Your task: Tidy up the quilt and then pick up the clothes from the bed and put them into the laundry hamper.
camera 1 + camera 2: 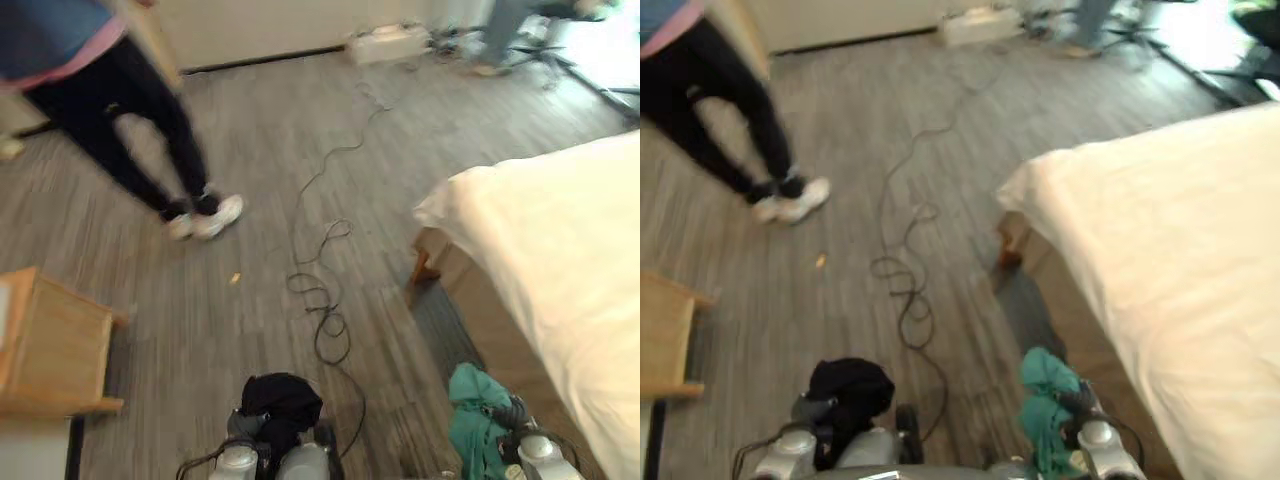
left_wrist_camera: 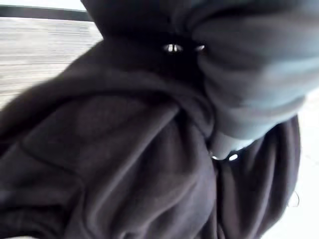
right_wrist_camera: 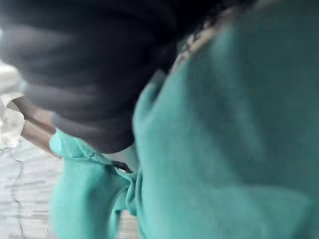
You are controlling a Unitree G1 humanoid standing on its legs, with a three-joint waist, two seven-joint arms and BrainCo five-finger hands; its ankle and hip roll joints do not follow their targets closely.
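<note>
At six o'clock, each hand's fingers grip clothes, black garment (image 1: 282, 398) left, teal garment (image 1: 474, 412) right; carry both high to the hamper.

A: Non-task stuff? Person (image 1: 120, 110) top left, dark trousers, white shoes (image 1: 207, 217), standing on grey wood-plank floor (image 1: 250, 150).

B: Furniture?

A: Light wooden cabinet (image 1: 50, 345) at the left edge, near side. White box by the far wall.

B: Anything small?

A: Tiny yellowish scrap (image 1: 235, 279) on the floor, between the shoes and the cabinet. Chair base (image 1: 535, 50) far right, blurred.
</note>
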